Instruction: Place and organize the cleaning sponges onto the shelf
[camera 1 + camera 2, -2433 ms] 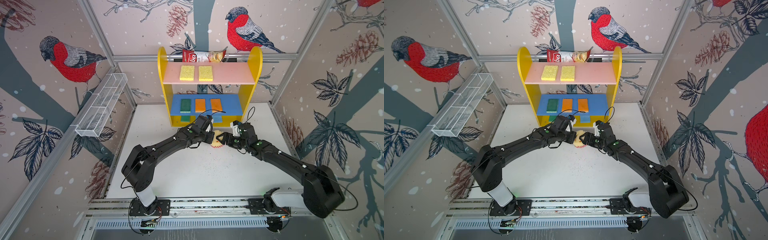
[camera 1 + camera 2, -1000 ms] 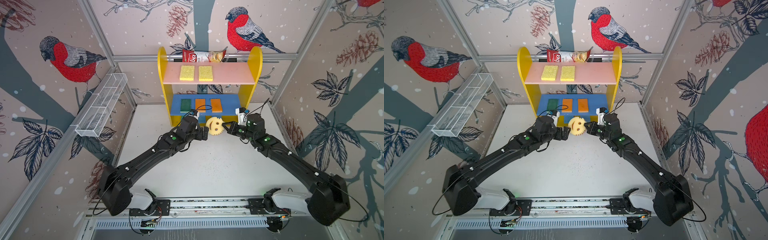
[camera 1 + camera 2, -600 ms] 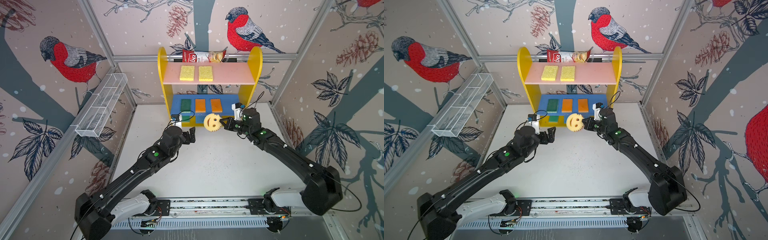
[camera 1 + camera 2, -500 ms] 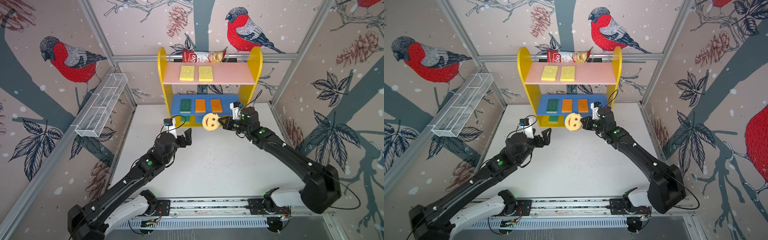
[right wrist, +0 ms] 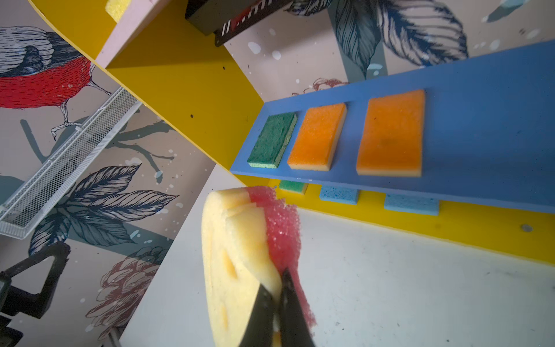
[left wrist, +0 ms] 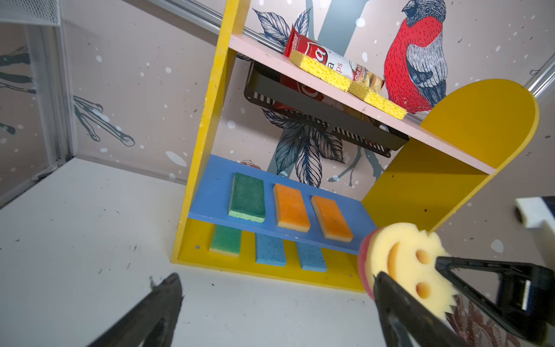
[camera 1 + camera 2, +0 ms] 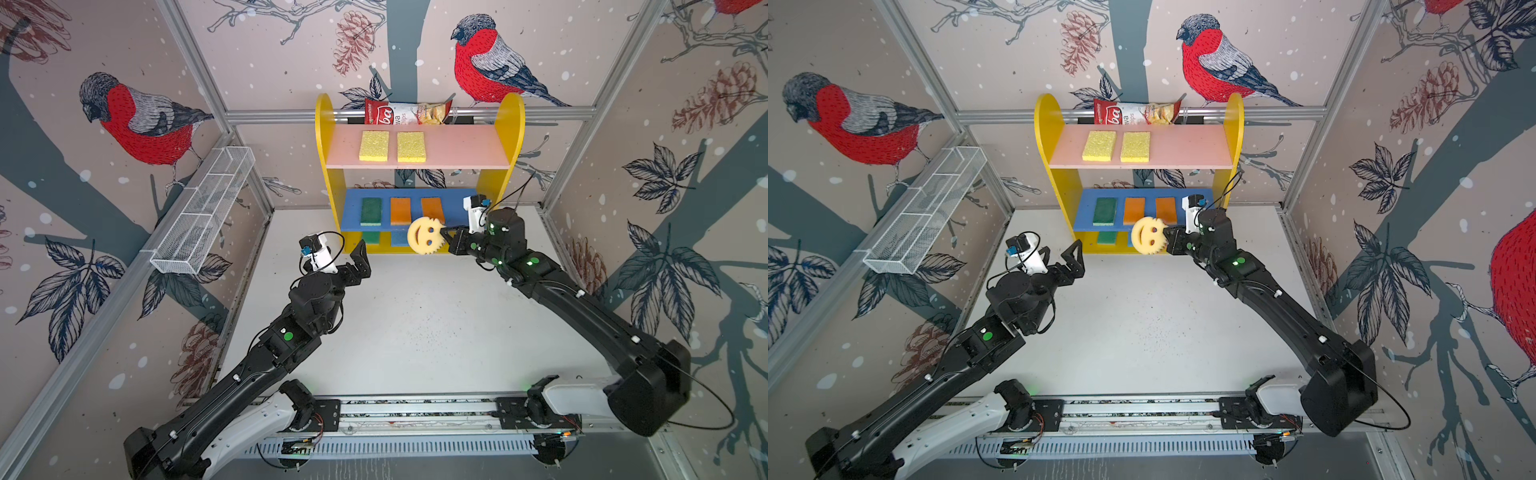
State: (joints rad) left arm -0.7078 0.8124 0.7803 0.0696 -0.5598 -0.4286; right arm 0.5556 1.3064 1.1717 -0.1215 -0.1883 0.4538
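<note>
in both top views the right jaws are clenched on the rim of the smiley sponge [image 7: 424, 236], held in the air just in front of the shelf [image 7: 513, 124], face turned away from the shelf. the left jaws stand spread and empty above the bench [image 7: 415, 324], well apart from the sponge. the chips bag [image 7: 405, 113] behind the pink board [image 7: 457, 149] shows big white letters "ba" and small text ending in "chips".

left wrist: the bag reads only "a" and "ps"; the finer print is blurred. a green sponge [image 6: 225, 240] and two blue sponges [image 6: 270, 250] lie on the base [image 6: 270, 276].

right wrist: the smiley's pink back is turned toward the shelf. two orange sponges [image 5: 318, 136] lie on the blue board [image 5: 480, 120].
</note>
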